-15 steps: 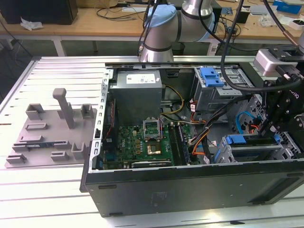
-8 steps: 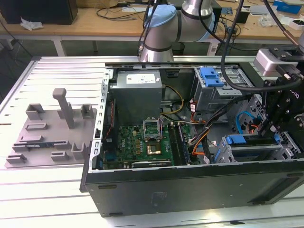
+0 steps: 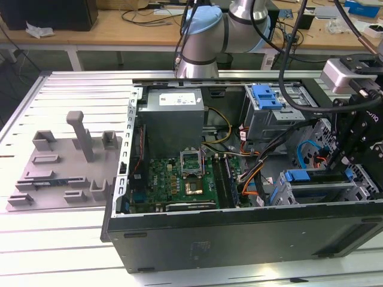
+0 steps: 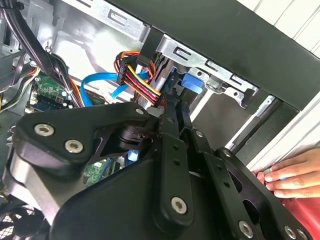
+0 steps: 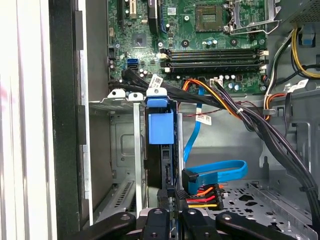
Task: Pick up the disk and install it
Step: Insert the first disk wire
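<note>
Gripper (image 5: 170,216) seats the disk (image 5: 161,131) in its bay.
Fingers clamp the disk's near end; its long axis runs straight ahead into the slot.

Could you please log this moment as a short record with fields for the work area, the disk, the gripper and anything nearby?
work area: open computer case lying on its side on a slatted metal table
disk: standing on edge in the drive cage, blue bracket on it
gripper: black fingers closed on the disk's edge
cables: blue data cable and multicoloured power leads beside the disk
nearby: a person's hand resting outside the case wall
fixture: grey parts holder on the table
</note>
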Controlling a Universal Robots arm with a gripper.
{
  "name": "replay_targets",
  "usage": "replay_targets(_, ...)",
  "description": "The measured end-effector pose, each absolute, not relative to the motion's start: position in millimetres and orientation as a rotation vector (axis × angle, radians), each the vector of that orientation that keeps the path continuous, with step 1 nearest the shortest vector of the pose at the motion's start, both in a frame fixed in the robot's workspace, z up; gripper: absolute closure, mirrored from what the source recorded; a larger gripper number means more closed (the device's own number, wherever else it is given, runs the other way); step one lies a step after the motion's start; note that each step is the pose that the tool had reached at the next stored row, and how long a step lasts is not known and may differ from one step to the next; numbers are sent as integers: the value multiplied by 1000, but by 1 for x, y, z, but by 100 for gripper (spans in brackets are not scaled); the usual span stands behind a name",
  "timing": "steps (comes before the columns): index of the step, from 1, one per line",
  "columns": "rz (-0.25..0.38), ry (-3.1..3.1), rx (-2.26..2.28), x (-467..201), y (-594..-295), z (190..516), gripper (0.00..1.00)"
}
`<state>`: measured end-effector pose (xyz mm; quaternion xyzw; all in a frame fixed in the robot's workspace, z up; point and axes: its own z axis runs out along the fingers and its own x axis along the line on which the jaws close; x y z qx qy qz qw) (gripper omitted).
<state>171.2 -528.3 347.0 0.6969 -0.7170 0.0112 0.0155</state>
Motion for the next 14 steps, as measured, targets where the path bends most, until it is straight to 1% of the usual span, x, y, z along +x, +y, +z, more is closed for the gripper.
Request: replay_targets(14, 35, -2230, 2168, 171, -528, 345, 84)
